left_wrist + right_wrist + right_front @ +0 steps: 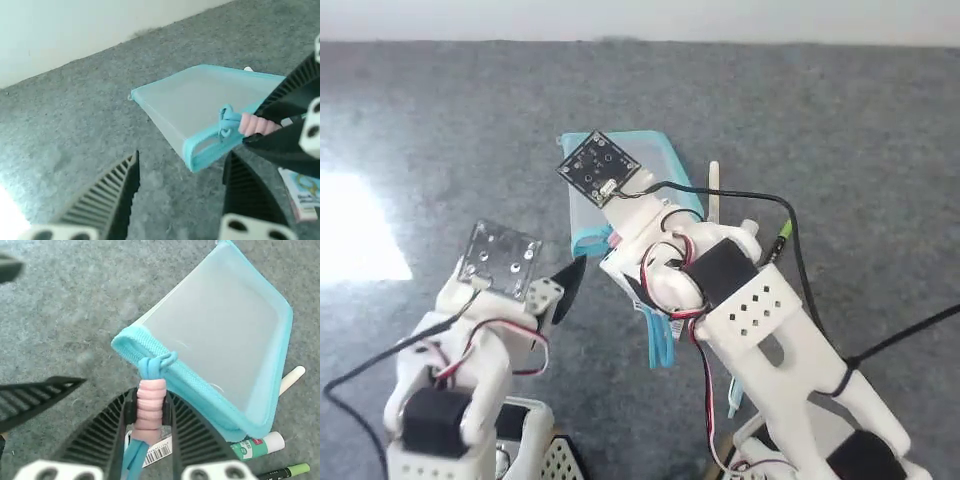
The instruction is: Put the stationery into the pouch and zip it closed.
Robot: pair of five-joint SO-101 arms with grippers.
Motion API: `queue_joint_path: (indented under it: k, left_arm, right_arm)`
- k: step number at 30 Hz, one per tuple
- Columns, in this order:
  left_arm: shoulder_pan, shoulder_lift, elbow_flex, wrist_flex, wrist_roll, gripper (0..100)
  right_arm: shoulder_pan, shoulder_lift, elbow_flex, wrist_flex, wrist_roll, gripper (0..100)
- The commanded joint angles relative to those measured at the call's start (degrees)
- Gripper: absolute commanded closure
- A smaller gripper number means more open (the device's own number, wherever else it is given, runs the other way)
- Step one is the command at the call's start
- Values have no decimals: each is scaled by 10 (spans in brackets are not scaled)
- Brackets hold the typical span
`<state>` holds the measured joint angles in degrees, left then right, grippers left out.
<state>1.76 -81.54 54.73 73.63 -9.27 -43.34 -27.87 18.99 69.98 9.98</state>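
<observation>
- Jaws of the left gripper (184, 172), lower left of the high view: spread wide, holding nothing, just short of the pouch's near corner.
- Right gripper (149, 402), near the centre of the high view: clamped on the pink ribbed zipper pull (151, 387), itself tied to the slider by a turquoise cord loop (159, 361).
- Flat translucent pouch with turquoise zip trim (215, 335), upper centre of the high view: seemingly empty through its wall. Cannot tell whether the zip along the edge is open or closed.
- Stationery outside the pouch, right of centre in the high view: white glue stick with green label (260, 445), black pen with green tip (282, 472) and plain white stick (292, 377), poking out beside the pouch's right edge.
- Grey speckled table (440, 130) beneath and beyond.
- Judged progress: barely started. Pull grasped, nothing loaded. Left to do: open the pouch mouth if shut, put in each piece, then run the zip closed.
</observation>
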Motion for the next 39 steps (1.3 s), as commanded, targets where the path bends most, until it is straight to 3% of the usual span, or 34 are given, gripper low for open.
queue_joint_path:
  k: [1,16,24,39]
  left_arm:
    - [1,20,43,-61,14,739]
    - [-41,21,104,-136,39,739]
    - [3,17,74,-58,39,739]
    - [33,17,69,-39,34,737]
  right_arm:
    - [-5,-37,-6,-7,-7,991]
    - [-7,-146,34,8,-1,991]
    - [-7,-146,52,-7,-1,991]
    - [-7,-146,80,-36,-1,991]
